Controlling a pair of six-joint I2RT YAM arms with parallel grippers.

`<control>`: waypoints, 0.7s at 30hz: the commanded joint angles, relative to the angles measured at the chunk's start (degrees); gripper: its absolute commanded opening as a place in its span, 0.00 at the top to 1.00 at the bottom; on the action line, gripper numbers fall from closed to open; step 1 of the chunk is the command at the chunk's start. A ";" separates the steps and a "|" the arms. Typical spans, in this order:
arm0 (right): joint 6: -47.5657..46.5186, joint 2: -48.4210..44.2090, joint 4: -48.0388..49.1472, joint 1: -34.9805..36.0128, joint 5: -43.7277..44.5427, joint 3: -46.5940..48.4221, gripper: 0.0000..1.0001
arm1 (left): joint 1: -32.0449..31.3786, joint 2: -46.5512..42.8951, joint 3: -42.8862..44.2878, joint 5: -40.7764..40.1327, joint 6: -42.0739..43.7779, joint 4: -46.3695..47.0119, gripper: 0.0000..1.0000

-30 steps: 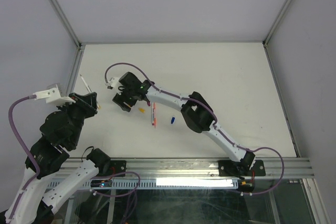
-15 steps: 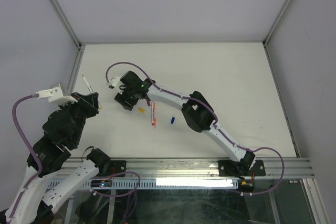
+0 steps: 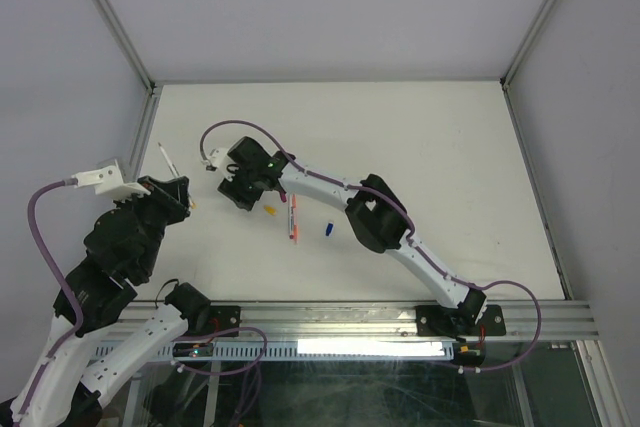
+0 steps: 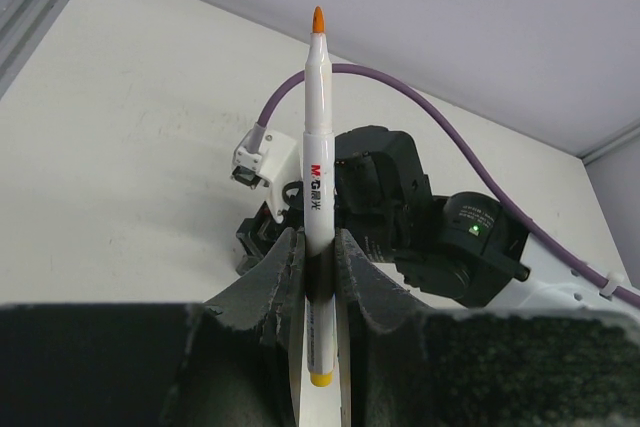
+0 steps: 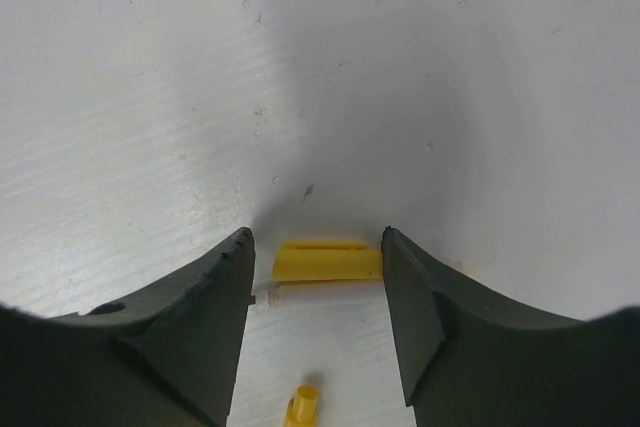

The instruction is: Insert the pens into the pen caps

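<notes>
White table [image 3: 420, 167] inside grey walls, metal rail [image 3: 400, 322] along the bottom edge.

Top view
- Left gripper [image 3: 173, 185], lower left – clamped on the orange-tipped pen [image 3: 165, 157], whose white barrel slants toward the upper left. The tip is too small to make out here.
- Right gripper [image 3: 240, 195], left of centre, at the end of an arm reaching in from the lower right. Its fingers are hidden under its own black body, so their spread cannot be told from this view.
- Small yellow piece [image 3: 268, 210], on the table just beside that gripper's lower right; shape unclear.
- Red-pink pen [image 3: 292, 219], lying flat near centre, roughly upright in the frame.
- Blue cap [image 3: 328, 230], just right of it and apart from it.

Left wrist view
- Orange-tipped pen upright at centre, pinched between the two dark fingers [image 4: 283, 267]. White barrel with small printed lettering, orange nib at top, yellow end at bottom. The stretch between the fingers is in shadow.
- Right gripper's black housing stands behind, with a purple cable [image 4: 400, 97] arching over it.

Right wrist view
- Jaws part open, nothing held.
- Yellow cap [image 5: 328, 261] – short and slotted – lies on the table crosswise between the fingertips. A thin white sliver just below it is hard to identify.
- Yellow stub [image 5: 303, 405], bottom centre, partly cut off by the frame edge.
</notes>
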 commanded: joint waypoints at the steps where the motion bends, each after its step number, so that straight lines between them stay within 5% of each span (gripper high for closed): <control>1: -0.67 -2.10 -3.70 0.61 -0.07 -1.81 0.43 | 0.51 -0.30 -0.45 0.78 -0.52 2.54 1.00; 21: -1.82 -3.96 -4.31 0.61 1.91 -4.32 0.46 | 0.55 0.04 -1.31 1.75 -0.43 4.09 1.00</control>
